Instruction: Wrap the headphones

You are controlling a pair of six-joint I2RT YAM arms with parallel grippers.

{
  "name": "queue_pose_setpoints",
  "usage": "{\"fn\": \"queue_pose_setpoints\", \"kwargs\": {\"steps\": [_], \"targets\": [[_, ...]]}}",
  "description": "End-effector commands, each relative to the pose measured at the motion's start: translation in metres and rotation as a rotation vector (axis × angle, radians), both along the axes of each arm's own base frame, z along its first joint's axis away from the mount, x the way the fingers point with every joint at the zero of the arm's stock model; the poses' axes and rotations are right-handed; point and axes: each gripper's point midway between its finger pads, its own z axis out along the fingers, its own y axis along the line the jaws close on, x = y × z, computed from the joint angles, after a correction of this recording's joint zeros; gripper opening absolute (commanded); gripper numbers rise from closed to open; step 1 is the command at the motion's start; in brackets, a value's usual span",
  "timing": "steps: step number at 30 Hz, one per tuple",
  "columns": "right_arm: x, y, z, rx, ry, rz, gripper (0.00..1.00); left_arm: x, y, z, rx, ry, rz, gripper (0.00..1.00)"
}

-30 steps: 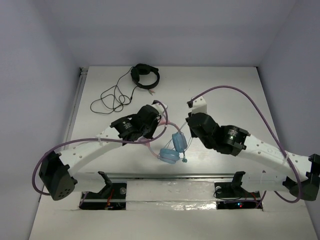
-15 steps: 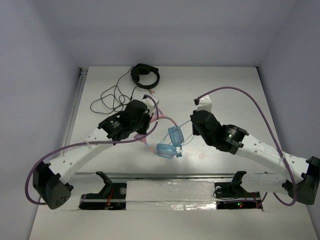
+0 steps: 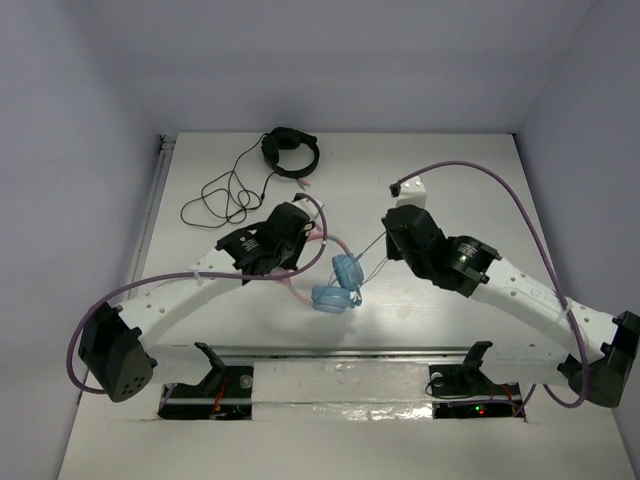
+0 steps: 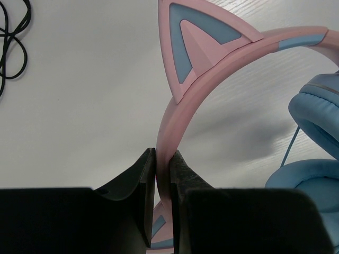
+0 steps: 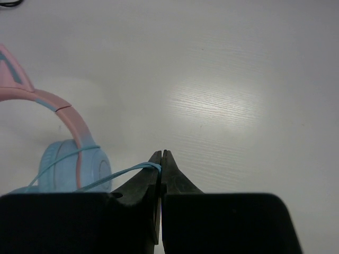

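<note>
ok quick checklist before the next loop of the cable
1. Left claw shut on the pink headband: ok.
2. Right claw pinching the pale blue cable: ok.
3. Cable already crossing the blue earcup: ok.
4. No knots in the cable between claw and earcup: cannot tell, it is too thin to judge.
5. Black headphones lying apart at the far side: ok.
6. Plug end of the cable located: cannot tell.
</note>
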Motion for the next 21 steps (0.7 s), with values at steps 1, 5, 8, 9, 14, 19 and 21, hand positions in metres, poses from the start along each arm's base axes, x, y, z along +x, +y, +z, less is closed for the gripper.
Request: {"fn": "queue_pose_setpoints", "kwargs": {"steps": [1,5,8,9,14,19,21], "targets": [[-0.003,0.005,0.056,0.112,-0.070,0.057,0.00,0.009,-0.006,0.013,-0.011,-0.040,0.017,0.00],[-0.008,0.008,0.061,0.078,-0.032,0.097,0.00,-0.002,-0.026,0.007,0.011,-0.025,-0.068,0.00],[-0.016,0.012,0.046,0.024,0.064,0.138,0.00,-0.004,-0.032,0.008,-0.014,-0.020,-0.098,0.00],[-0.022,0.014,0.049,0.051,0.073,0.165,0.00,-0.004,-0.032,0.009,-0.018,-0.025,-0.097,0.00],[-0.062,0.043,0.087,0.248,0.087,0.422,0.00,-0.010,-0.046,0.012,-0.052,-0.022,-0.156,0.00],[-0.082,0.076,0.137,0.401,0.044,0.627,0.00,-0.006,-0.056,0.010,-0.058,-0.026,-0.159,0.00],[-0.085,0.095,0.134,0.462,0.090,0.671,0.00,-0.004,-0.059,0.008,-0.067,-0.024,-0.148,0.00]]}}
